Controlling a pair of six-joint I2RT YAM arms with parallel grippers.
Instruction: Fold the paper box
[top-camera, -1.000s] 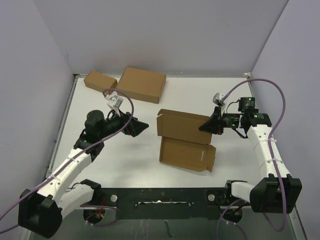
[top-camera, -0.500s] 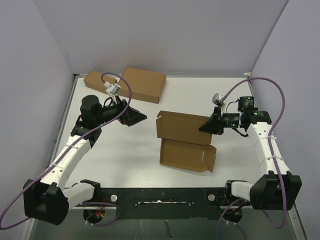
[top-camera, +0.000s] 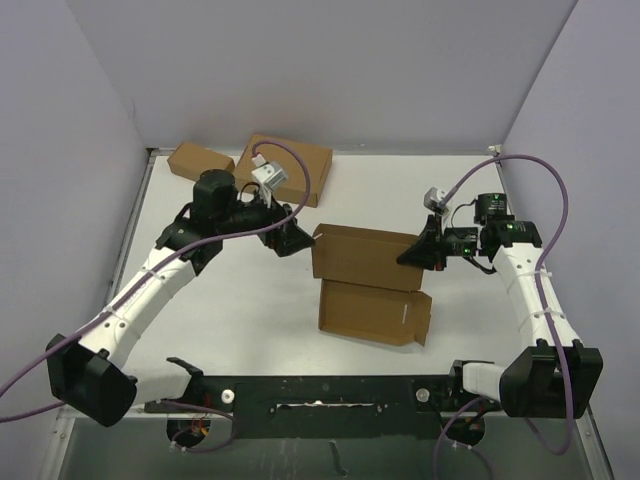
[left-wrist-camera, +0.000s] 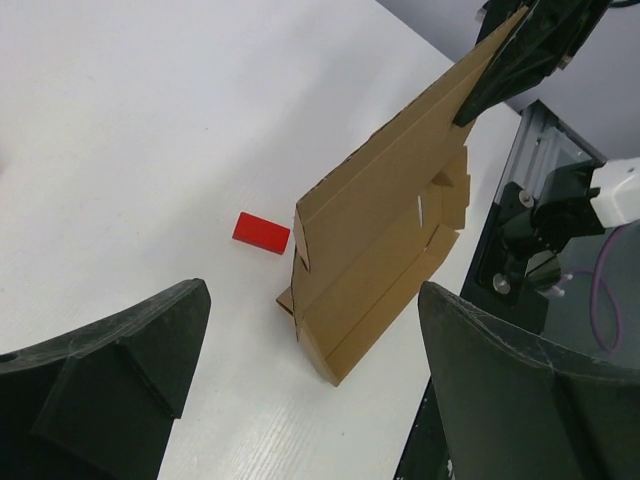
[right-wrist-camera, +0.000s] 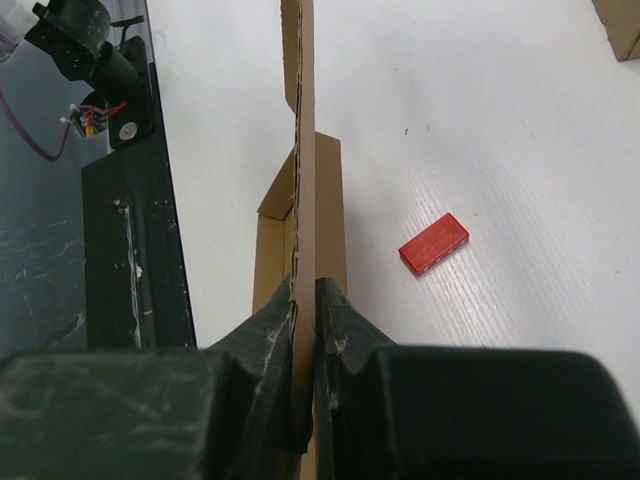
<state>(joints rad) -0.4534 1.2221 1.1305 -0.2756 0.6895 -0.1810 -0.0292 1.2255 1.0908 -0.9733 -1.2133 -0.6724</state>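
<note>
The paper box is lying at the centre of the top view on the bench. Its near panel is flat and its far panel is being held raised on edge. The right hand is clamped on that panel's right end, judged to be steadying it at its crease. The left hand, fingers apart and gripping nothing, is being presented at the panel's left end, judged ready for the side flap. A red block is lying just left of the box in the left wrist view.

No legible txt, labels, brands or nos. anywhere: paper box, larger cardboard box, small cardboard box, red block all show plain faces.
</note>
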